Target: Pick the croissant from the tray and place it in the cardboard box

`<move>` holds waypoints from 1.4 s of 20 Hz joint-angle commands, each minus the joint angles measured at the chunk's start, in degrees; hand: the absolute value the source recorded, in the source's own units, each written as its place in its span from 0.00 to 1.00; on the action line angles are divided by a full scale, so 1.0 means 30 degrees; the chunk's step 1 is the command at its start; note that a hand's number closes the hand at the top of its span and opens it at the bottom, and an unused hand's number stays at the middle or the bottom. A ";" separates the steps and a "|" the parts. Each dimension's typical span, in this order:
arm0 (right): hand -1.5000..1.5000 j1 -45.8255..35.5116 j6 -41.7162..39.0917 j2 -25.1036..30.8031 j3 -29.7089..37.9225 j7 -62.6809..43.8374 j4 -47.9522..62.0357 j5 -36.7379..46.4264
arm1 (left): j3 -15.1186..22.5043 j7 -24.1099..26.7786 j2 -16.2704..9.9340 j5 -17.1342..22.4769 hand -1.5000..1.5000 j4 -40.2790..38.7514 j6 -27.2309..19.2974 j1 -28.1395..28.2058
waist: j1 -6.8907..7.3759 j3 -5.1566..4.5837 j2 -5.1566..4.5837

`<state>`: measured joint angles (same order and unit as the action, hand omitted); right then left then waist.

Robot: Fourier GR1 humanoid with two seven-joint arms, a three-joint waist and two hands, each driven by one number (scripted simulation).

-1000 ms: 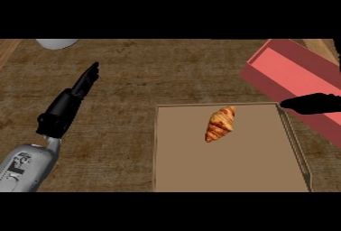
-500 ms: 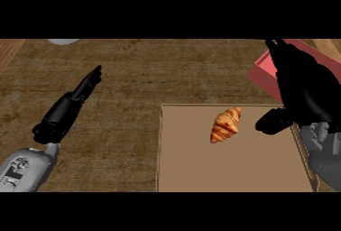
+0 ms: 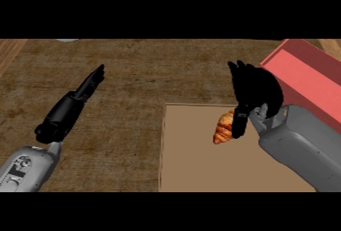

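I'm looking steeply down on a dark brown counter (image 3: pixel 153 72) with a rough, mottled grain. A lighter wooden strip (image 3: pixel 10 52) runs along its far left corner (another shows at far right). Light falls evenly, without hard shadows.

Counter (image 3: pixel 133 81): rough woven-looking brown. Tray (image 3: pixel 200 167): smooth matt tan. Croissant (image 3: pixel 223 131): glossy. Box (image 3: pixel 313 85): matt pink-red.

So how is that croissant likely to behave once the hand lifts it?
The croissant looks small and flaky, so probably light and easily crushed. Its curved, tapered shape may let it pivot between the right hand's fingers. Lying flat on the tray, it seems unlikely to roll.
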<state>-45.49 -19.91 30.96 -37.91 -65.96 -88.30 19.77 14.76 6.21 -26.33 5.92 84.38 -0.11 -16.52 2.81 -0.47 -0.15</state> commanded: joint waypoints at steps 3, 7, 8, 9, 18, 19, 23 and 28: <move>0.00 -0.2201 -0.3248 -0.2908 -0.0842 -0.5584 0.4163 -0.1055 | -0.0079 -0.0136 0.0139 0.0029 0.50 -0.0051 0.0075 -0.0179 | 0.0118 0.0012 -0.0011; 0.00 -0.3206 -0.3367 -0.4493 -0.0867 -0.6123 0.7031 -0.1528 | -0.0647 0.0038 -0.0477 0.0185 0.50 -0.0437 0.0556 -0.0467 | 0.0088 0.0027 -0.0019; 0.00 -0.3140 -0.2983 -0.5251 -0.1155 -0.6367 0.7194 -0.1307 | -0.0768 -0.0499 -0.0363 0.0434 0.50 -0.0423 0.0511 -0.0514 | -0.0195 0.0044 0.0111; 0.00 -0.3901 -0.3567 -0.5041 -0.0497 -0.6374 0.7559 -0.1797 | -0.0437 0.0373 -0.0148 -0.0123 0.50 -0.0390 0.0251 -0.0115 | -0.0363 0.0045 0.0147; 0.00 -0.5433 -0.2784 -0.7863 -0.0922 -0.6400 1.2397 -0.0503 | -0.0984 -0.0076 -0.0667 0.0124 0.50 -0.0052 0.0718 0.0243 | -0.0568 0.0097 0.0188; 0.00 -0.5813 -0.2434 -0.8395 -0.0961 -0.6400 1.3373 -0.0242 | -0.0716 -0.0166 -0.0007 -0.0157 0.50 -0.0481 0.0306 -0.0242 | -0.0547 0.0101 0.0037; 0.00 -0.5227 -0.2448 -0.8416 -0.1120 -0.5877 1.3511 0.0225 | -0.0626 0.0024 0.0401 -0.0437 0.50 -0.0090 -0.0110 0.0413 | -0.0929 0.0130 0.0166; 0.00 -0.5668 -0.2450 -0.8858 -0.0912 -0.5314 1.5460 0.0769 | -0.1385 0.0955 -0.0154 -0.0141 0.50 -0.0511 0.0577 0.0663 | -0.0855 0.0118 0.0069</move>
<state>-61.68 -24.45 6.89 -40.53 -69.47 -45.64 20.94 12.07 7.07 -26.18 5.20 84.16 0.68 -14.41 0.41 -0.11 0.29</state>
